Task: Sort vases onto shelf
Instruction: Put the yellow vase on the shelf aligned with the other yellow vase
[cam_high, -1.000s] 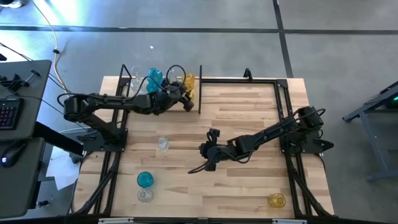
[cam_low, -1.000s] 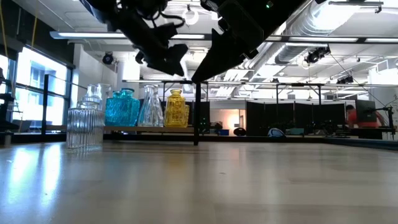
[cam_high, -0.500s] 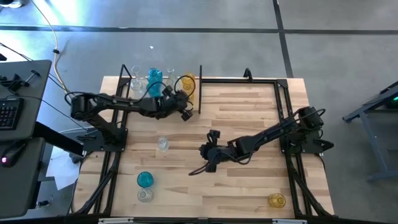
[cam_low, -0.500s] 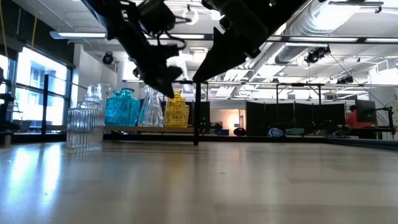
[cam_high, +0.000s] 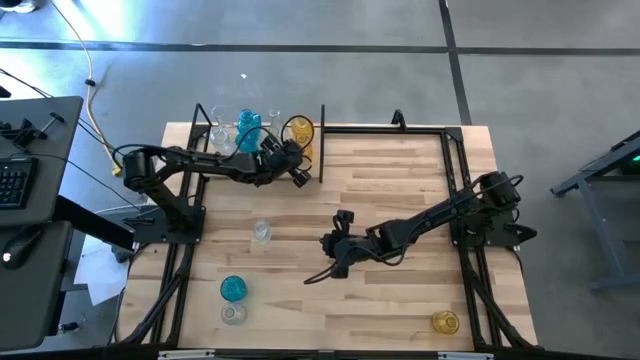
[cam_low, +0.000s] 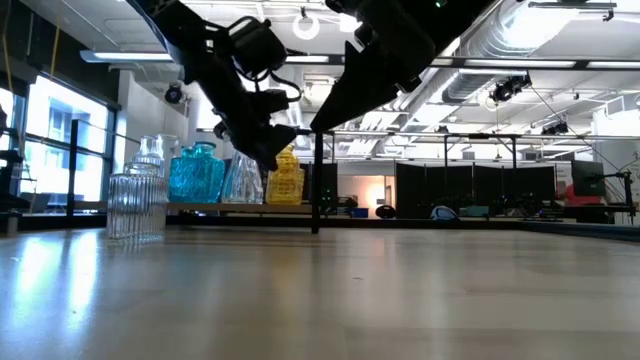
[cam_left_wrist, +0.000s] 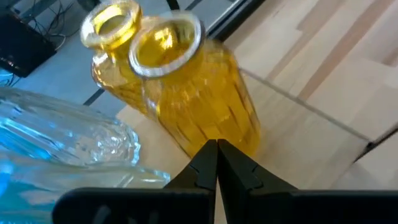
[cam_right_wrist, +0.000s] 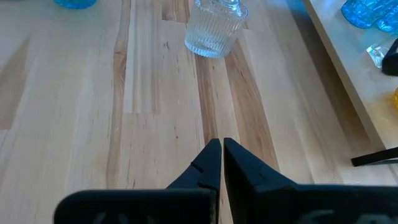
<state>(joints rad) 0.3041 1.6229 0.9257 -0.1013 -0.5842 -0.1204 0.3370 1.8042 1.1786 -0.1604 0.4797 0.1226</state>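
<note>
We see the left end effector at the back left of the table, just in front of the shelf, its fingers pressed together with nothing between them; the amber vase it faces stands upright on the shelf beside a second amber one, with teal vases and clear ones further along the plank. The right end effector waits low over the middle of the table, likewise closed and empty, pointing toward a ribbed clear vase that stands on the table. Still unsorted, by our reading, are that clear vase, a teal vase touching another clear one near the front left, and an amber vase at the front right. We judge the left arm has come down to the vases on the shelf; to leave them safely we would draw it straight back and up, away from the glass, since a sideways swing could topple the crowded row. We find no brand, label or legible writing anywhere
</note>
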